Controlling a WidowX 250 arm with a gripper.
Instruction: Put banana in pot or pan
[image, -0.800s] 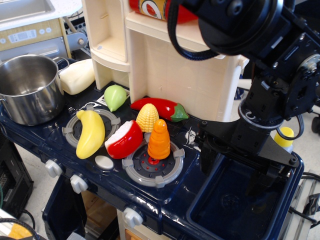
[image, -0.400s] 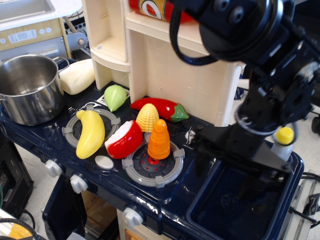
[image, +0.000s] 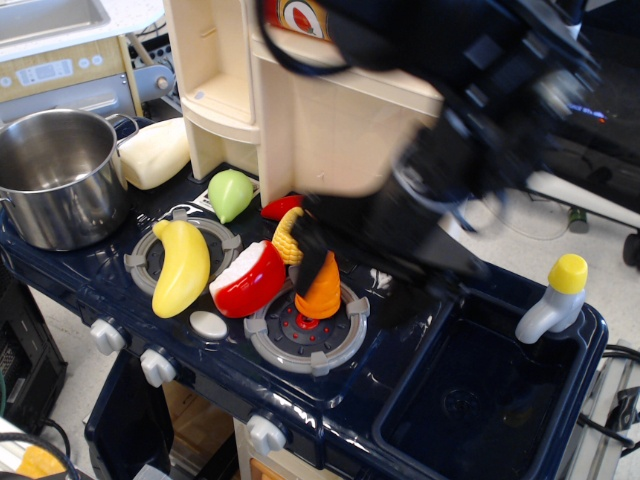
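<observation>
The yellow banana (image: 180, 265) lies on the left burner of the toy stove, untouched. The steel pot (image: 55, 175) stands at the far left, upright and empty as far as I can see. My gripper (image: 350, 275) is a blurred black mass low over the right burner, well to the right of the banana. One of its dark fingers (image: 305, 245) appears in front of the orange cone (image: 320, 290). It holds nothing. The arm hides part of the corn cob (image: 288, 235) and most of the red pepper (image: 283, 207).
A cream block (image: 155, 152) lies next to the pot. A green pear (image: 230, 192) and a red-and-white piece (image: 250, 280) sit near the banana. A cream shelf unit (image: 230, 90) stands behind. A sink basin (image: 470, 390) and a yellow-topped toy faucet are at right.
The arm has swung fast to the left, from over the sink to over the right burner. It now covers the pepper and part of the corn. The toys and the pot have not moved.
</observation>
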